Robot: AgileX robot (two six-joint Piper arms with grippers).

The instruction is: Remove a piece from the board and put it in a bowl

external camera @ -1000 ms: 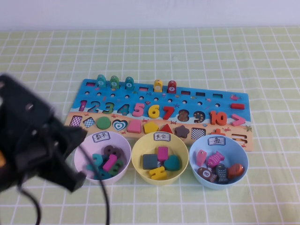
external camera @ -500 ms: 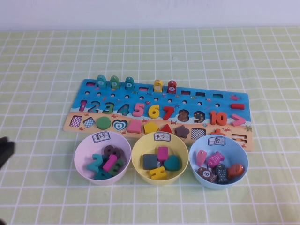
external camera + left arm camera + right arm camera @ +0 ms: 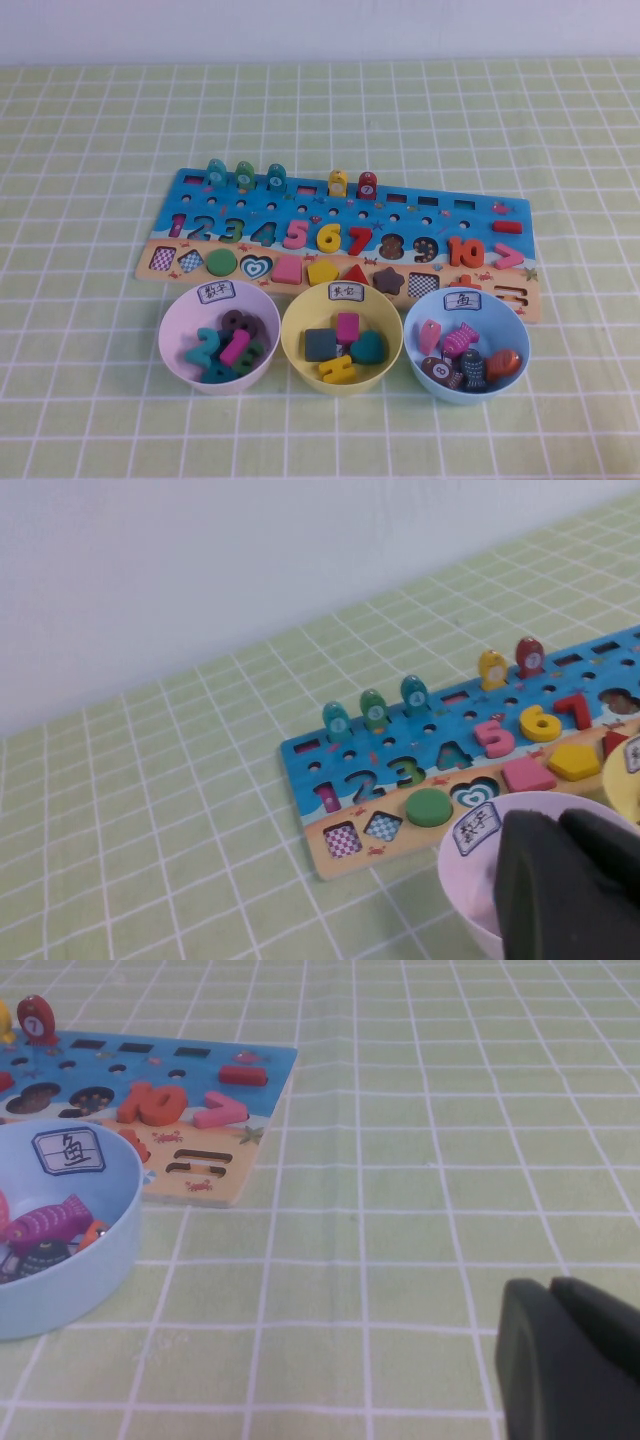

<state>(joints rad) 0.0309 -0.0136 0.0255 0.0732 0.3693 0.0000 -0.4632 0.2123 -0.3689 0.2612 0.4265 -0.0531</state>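
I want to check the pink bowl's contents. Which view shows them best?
The high view: it looks straight into the pink bowl, pieces visible. The left wrist view shows only its labelled rim, partly behind the left gripper. The right wrist view, with the right gripper, misses it.

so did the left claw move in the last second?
Yes. It has pulled back off the high view's left edge, away from the pink bowl; the left claw shows only on its wrist camera. Right claw sits parked.

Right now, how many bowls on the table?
3, in a row before the board: pink-lilac bowl left, yellow bowl middle, light blue bowl right. Left gripper is well off to the pink-lilac bowl's left, right gripper off to the blue one's right.
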